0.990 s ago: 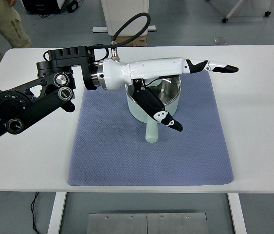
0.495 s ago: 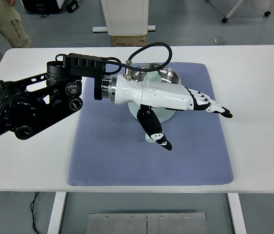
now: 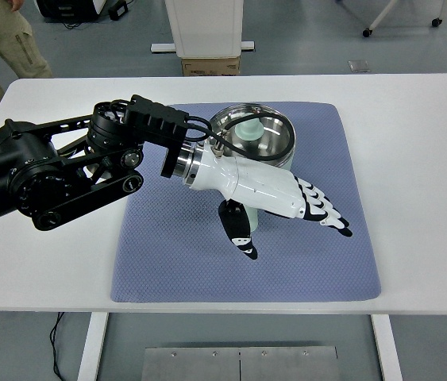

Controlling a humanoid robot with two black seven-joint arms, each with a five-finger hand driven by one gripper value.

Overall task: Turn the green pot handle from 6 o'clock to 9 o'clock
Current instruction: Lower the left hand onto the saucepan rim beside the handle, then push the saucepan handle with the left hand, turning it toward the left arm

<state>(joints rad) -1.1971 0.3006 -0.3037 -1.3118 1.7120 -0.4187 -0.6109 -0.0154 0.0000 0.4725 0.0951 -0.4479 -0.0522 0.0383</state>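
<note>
A: Where is the pale green pot with the shiny steel inside (image 3: 267, 135)?

B: On the blue-grey woven mat (image 3: 167, 262), toward its far edge, on the white bench (image 3: 421, 198). Its pale green stub handle (image 3: 255, 216) points toward the robot's side, roughly 6 o'clock, and only a sliver of it shows under the palm.

A: And the left robot hand (image 3: 275, 198)?

B: It reaches in from the left on the black arm (image 3: 48, 178), and it has dropped. A second ago it stretched across above the pot, fingers aimed at the far right; half a second ago it lay over the near wall. Now the white palm covers the handle, the long black-tipped fingers (image 3: 326, 217) slant toward the near right, and the thumb (image 3: 239, 234) hangs on the handle's left side.

A: Gripping it?

B: No. The fingers are straight and spread, closed on nothing. I cannot tell whether the palm actually touches the handle.

A: Has the pot turned?

B: It does not seem so; it sits in the same spot on the mat, handle toward the near edge as before.

A: So what does the descent mean?

B: My judgement: the approach is ending and the turn has not begun. With the fingers to the handle's right, a sweep toward the left would carry it clockwise to 9 o'clock. The right robot hand is out of view.
</note>
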